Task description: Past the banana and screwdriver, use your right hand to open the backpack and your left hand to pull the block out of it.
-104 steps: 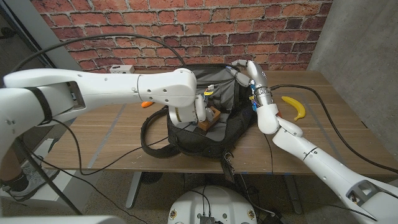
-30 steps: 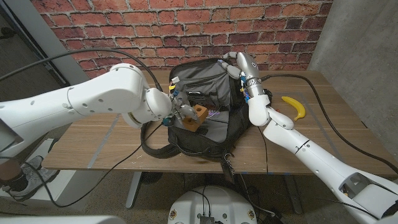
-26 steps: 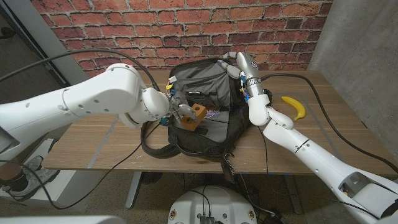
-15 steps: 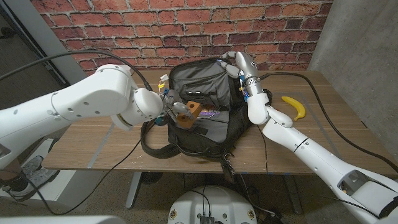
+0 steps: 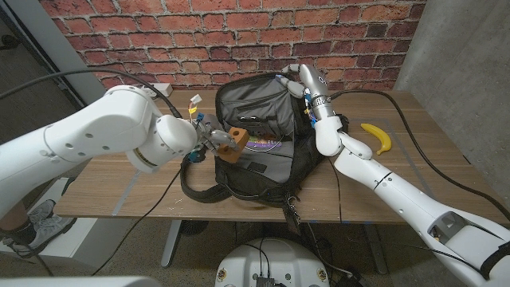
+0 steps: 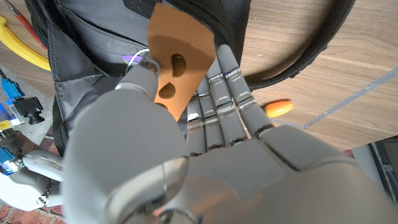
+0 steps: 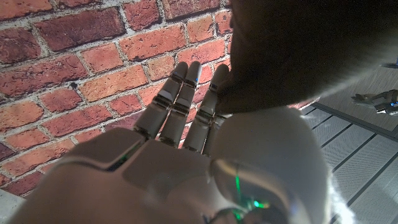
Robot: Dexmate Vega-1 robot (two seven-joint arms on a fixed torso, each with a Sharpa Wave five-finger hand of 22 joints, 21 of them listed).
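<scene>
Behind the block, left hand fingers sit half-hidden.

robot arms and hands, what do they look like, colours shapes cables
Both arms are glossy white, rounded shells with bulbous joints. The left hand is light grey, its fingers segmented with dark seams. The right hand is the same grey; a small green light glows at the base of its thumb in the right wrist view. Coloured wires and connectors show at the right wrist, and black cables trail behind the arms.

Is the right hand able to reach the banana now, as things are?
Probably not yet: the right hand grips the backpack rim. The banana lies uncovered beside that forearm, so letting go comes first.
</scene>
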